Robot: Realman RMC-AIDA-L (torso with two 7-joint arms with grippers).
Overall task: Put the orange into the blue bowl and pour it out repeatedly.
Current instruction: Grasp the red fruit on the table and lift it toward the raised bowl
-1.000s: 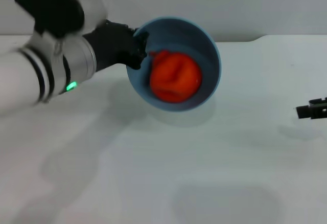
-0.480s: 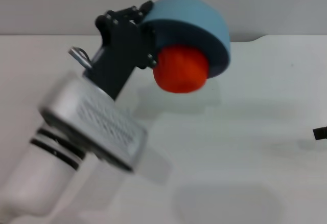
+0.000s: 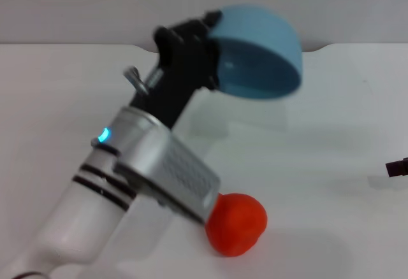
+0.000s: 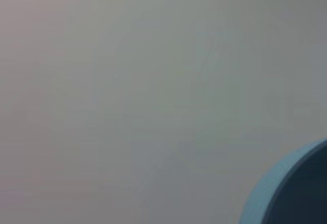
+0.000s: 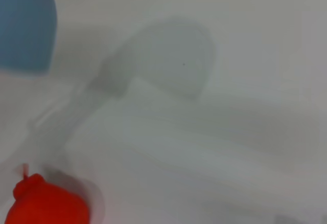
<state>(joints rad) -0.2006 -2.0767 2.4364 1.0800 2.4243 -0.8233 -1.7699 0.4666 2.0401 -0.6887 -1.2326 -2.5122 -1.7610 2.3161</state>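
Pour step, at its end. The left gripper (image 3: 207, 50) is clamped on the left part of the rim of the blue bowl (image 3: 258, 53) and holds it raised above the far middle of the table (image 3: 331, 164). The bowl is tipped well past level: its mouth faces down and toward the near side, its rounded base points up and away, and its axis through mouth and base runs steeply tilted. The inside shows bare; nothing is in it.

The orange (image 3: 236, 223) lies on the table, near and slightly left of the bowl, well apart from it and just beside the left arm's silver wrist housing (image 3: 169, 171), which covers its left edge. It reads as nearly round, so no long axis can be given; a small nub shows at its upper left in the right wrist view, though which way the stem end faces overall cannot be told.

The right gripper (image 3: 397, 167) sits at the right edge of the table, idle; whether it is open or closed cannot be told.

Judged next move: bring the bowl back upright and set it down, then return the orange to it for 1 more cycle. The fruit may roll when touched.
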